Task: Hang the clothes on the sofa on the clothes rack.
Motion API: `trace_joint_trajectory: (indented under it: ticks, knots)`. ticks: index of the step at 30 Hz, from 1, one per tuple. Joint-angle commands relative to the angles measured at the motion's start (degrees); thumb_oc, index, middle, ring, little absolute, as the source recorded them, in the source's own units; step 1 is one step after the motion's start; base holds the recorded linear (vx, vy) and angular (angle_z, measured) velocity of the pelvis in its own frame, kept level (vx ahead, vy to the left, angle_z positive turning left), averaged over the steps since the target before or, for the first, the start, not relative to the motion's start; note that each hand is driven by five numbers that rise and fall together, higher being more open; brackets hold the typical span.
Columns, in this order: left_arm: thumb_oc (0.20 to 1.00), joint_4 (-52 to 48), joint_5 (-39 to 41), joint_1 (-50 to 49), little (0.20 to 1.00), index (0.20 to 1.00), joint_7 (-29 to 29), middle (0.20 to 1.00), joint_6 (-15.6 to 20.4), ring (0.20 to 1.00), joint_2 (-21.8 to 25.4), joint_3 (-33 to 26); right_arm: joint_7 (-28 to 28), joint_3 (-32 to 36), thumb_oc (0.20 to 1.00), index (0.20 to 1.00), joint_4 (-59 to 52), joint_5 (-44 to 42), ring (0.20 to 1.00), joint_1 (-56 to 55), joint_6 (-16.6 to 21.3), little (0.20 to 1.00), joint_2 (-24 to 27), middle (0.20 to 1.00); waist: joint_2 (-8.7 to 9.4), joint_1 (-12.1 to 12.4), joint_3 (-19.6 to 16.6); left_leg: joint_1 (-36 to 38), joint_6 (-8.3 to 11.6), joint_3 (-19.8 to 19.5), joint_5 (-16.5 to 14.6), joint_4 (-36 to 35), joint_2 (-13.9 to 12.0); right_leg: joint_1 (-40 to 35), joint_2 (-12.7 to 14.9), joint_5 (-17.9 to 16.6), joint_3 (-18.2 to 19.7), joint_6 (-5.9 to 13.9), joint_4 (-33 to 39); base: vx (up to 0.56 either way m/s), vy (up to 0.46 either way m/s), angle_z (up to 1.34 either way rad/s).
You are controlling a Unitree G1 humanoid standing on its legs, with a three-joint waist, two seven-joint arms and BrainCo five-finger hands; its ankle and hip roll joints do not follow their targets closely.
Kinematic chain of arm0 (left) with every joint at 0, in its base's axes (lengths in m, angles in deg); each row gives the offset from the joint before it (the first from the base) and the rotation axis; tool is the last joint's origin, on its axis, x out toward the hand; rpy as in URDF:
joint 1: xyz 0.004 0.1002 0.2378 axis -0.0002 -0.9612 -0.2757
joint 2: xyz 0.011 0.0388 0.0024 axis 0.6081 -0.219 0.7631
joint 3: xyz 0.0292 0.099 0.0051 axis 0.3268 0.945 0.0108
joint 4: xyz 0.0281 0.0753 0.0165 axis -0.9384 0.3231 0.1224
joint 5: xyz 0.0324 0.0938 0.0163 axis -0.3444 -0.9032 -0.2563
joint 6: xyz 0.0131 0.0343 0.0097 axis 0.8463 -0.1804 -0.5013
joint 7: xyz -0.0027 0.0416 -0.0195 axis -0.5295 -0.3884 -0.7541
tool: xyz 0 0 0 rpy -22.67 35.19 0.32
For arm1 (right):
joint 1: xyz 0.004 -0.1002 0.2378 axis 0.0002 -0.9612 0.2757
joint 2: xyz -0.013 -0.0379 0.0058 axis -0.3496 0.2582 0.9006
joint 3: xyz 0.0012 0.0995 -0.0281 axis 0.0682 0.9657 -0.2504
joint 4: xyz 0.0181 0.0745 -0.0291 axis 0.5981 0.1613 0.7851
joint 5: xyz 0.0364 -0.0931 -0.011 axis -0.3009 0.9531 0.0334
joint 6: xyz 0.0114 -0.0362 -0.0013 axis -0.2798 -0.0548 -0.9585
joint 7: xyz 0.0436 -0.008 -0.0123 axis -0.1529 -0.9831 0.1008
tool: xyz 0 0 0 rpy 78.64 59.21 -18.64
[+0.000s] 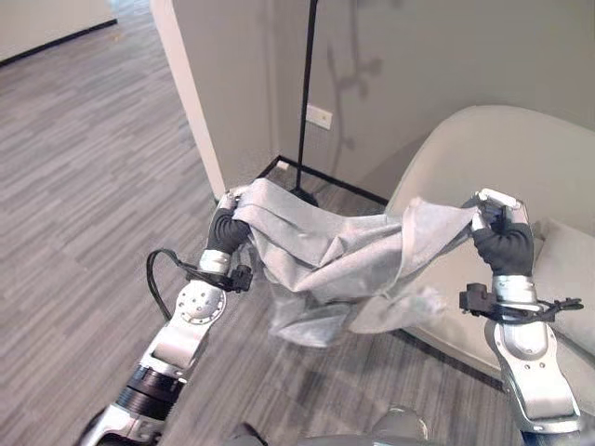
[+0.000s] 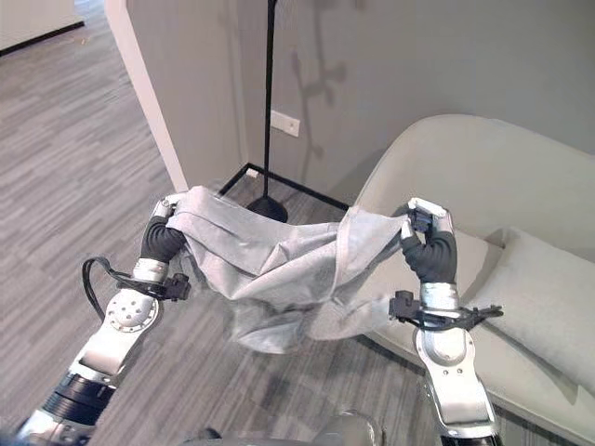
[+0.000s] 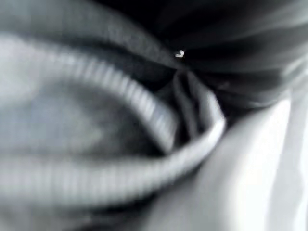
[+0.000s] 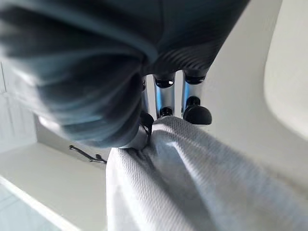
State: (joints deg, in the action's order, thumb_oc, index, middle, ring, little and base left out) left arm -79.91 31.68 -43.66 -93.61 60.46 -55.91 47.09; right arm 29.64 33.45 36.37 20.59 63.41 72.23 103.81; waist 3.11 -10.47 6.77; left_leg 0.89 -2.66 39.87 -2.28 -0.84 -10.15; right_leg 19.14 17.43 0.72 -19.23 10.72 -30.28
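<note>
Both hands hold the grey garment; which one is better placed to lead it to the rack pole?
Probably the left hand. It grips the garment end nearest the black rack pole, which rises just beyond it. The right hand holds the other end over the sofa, farther from the pole.

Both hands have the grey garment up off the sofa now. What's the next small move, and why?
Probably carry it toward the black rack pole. The grey garment hangs stretched between the left hand and right hand, each curled on an edge, clear of the sofa. The pole stands ahead by the wall, beyond the garment, so closing that gap comes first.
</note>
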Motion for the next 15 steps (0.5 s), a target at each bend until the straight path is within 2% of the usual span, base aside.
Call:
trace_joint_trajectory:
  ticks: [1,3,4,6,7,8,10,11,12,13,15]
  knots:
    - [0.2,-3.31,-2.17,0.45,0.2,0.2,1.18,0.2,3.11,0.2,-2.17,-0.63,-0.84,4.85,0.2,0.2,-2.72,-1.23,0.2,3.18,4.26,0.2,3.74,0.2,-1.03,-4.12,-1.14,5.41,5.4,-5.68,2.04,-4.16,5.06,-0.93,-5.02,-9.85,-1.56,0.86,15.41,0.3,0.062,-0.09]
    - [0.2,-1.91,-2.22,0.75,0.2,0.2,1.34,0.2,3.07,0.2,-3.33,-0.4,-1.05,5.38,0.2,0.2,-3.31,-0.9,0.2,2.53,4.17,0.2,3.97,0.2,-0.95,-5.85,-1.0,7.34,4.7,-6.74,-0.78,-4.16,6.5,1.63,-6.11,-11.57,1.43,1.46,19.26,0.35,-0.001,0.26]
    - [0.2,-1.48,-2.65,0.63,0.2,0.2,1.79,0.2,3.18,0.2,-3.97,-0.68,-0.89,5.55,0.2,0.2,-3.63,-0.81,0.2,1.91,4.2,0.2,3.99,0.2,-0.67,-6.05,-1.69,8.27,4.22,-7.04,-2.4,-4.16,7.41,-0.31,-6.46,-9.96,2.48,0.85,22.06,0.35,-0.02,0.55]
    - [0.2,-1.4,-2.51,-0.07,0.2,0.2,1.97,0.2,3.21,0.2,-4.77,-0.33,-0.88,5.22,0.2,0.2,-3.94,-0.73,0.2,1.41,4.22,0.2,3.88,0.2,-0.48,-6.01,-1.37,9.62,3.81,-7.05,-3.32,-4.04,7.87,-1.32,-6.63,-9.94,2.49,0.31,21.76,0.21,-0.025,0.7]
    - [0.2,-1.02,-1.52,-0.33,0.2,0.2,2.3,0.2,3.15,0.2,-5.68,-0.39,-0.72,4.64,0.2,0.2,-4.02,-1.3,0.2,1.48,4.35,0.2,3.83,0.2,-0.38,-5.39,-1.48,9.68,3.83,-7.08,-4.55,-1.56,7.96,-3.5,-7.52,-7.84,2.21,-0.92,22.09,0.34,-0.22,0.47]
    - [0.2,-1.49,-0.33,-0.48,0.2,0.2,2.77,0.2,3.41,0.2,-6.86,-0.19,-0.37,4.68,0.2,0.2,-3.75,-1.32,0.2,1.55,4.55,0.2,4.21,0.2,-0.03,-3.83,-1.18,7.36,6.7,-6.32,-4.58,10.93,5.38,-8.66,-8.97,-4.87,-0.17,-3.03,23.36,0.47,-0.3,0.17]
    - [0.2,-1.93,0.89,-0.38,0.2,0.2,2.88,0.2,3.96,0.2,-7.4,0.14,-0.27,4.61,0.2,0.2,-2.44,-1.89,0.2,2.05,4.84,0.2,4.7,0.2,1.45,-1.92,-1.3,3.52,11.07,-4.51,0.08,22.82,-0.95,-13.61,-8.4,-3.61,-2.97,-4.32,25.82,0.41,-0.315,0.14]
    - [0.2,-2.07,1.49,-0.47,0.2,0.2,2.66,0.2,4.17,0.2,-7.25,0.08,-0.3,4.52,0.2,0.2,-2.06,-2.03,0.2,2.24,5.05,0.2,4.95,0.2,2.15,-0.66,-1.16,0.84,14.1,-4.28,4.71,29.66,-4.48,-16.32,-8.78,-2.82,-4.46,-5.28,27.71,0.33,-0.303,0.68]
    - [0.2,-2.04,1.92,-0.58,0.2,0.2,2.22,0.2,4.31,0.2,-7.31,0.21,-0.12,3.98,0.2,0.2,-1.61,-2.02,0.2,2.54,4.99,0.2,5.14,0.2,2.96,0.34,-1.03,-1.89,16.62,-4.12,7.92,34.78,-7.53,-18.71,-9.4,-2.33,-5.25,-6.24,29.55,0.31,-0.251,0.76]
    - [0.2,-2.05,2.15,-0.58,0.2,0.2,1.79,0.2,4.44,0.2,-7.41,0.08,0.14,3.75,0.2,0.2,-1.34,-1.77,0.2,2.71,4.92,0.2,5.54,0.2,3.9,0.84,-1.11,-3.8,16.95,-3.17,9.19,37.25,-9.23,-20.19,-9.47,-2.35,-5.84,-6.75,30.62,0.29,-0.176,0.58]
    - [0.2,-2.59,2.18,-1.03,0.2,0.2,1.27,0.2,4.65,0.2,-7.78,-0.23,0.77,3.29,0.2,0.2,-1.17,-0.8,0.2,2.81,4.93,0.2,6.64,0.2,4.88,1.54,-1.07,-7.59,17.06,-2.76,9.37,40.06,-11.74,-22.83,-9.91,-1.59,-5.47,-7.2,32.21,0.25,-0.036,0.25]
